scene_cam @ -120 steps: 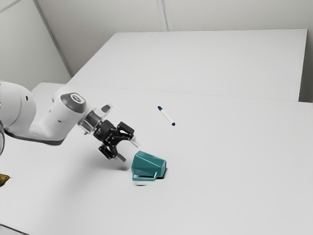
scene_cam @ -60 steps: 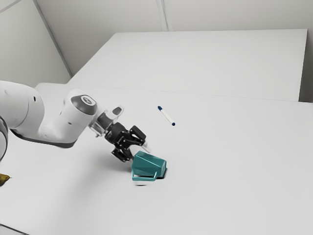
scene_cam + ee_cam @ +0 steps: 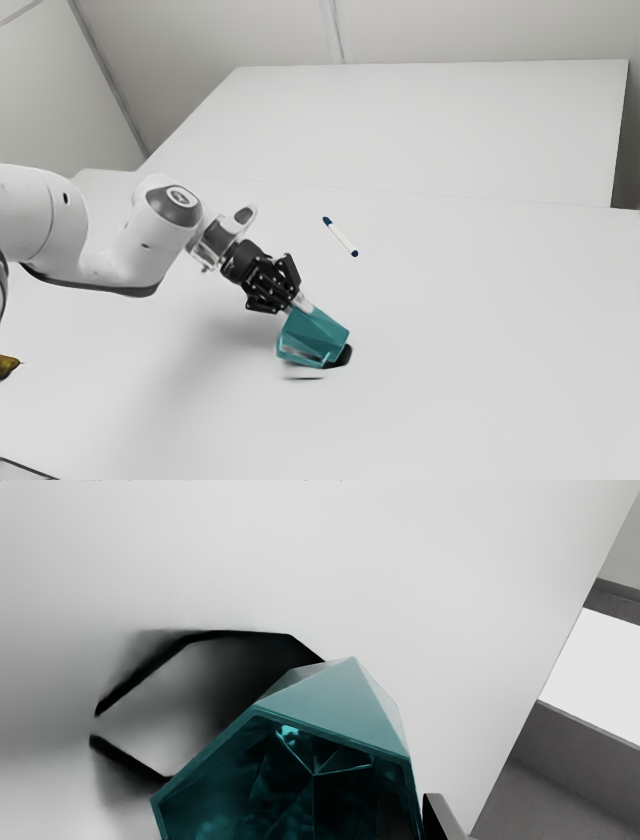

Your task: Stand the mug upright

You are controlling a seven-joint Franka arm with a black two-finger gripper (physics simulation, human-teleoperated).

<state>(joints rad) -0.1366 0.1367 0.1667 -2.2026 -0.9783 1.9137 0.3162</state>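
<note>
White table, plain top. On it: marker, white w/ dk blue ends, lying at a slant; yellow-brn fruit, partly cut off, at ext. view's left edge, well apart from marker.

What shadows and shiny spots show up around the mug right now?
Wrist view: a dark, angular shadow with a paler middle beside the mug, and a bright glint inside the mug. Exterior view: a black patch and a thin dark streak by the mug, plus soft grey shade on the table near the arm.
</note>
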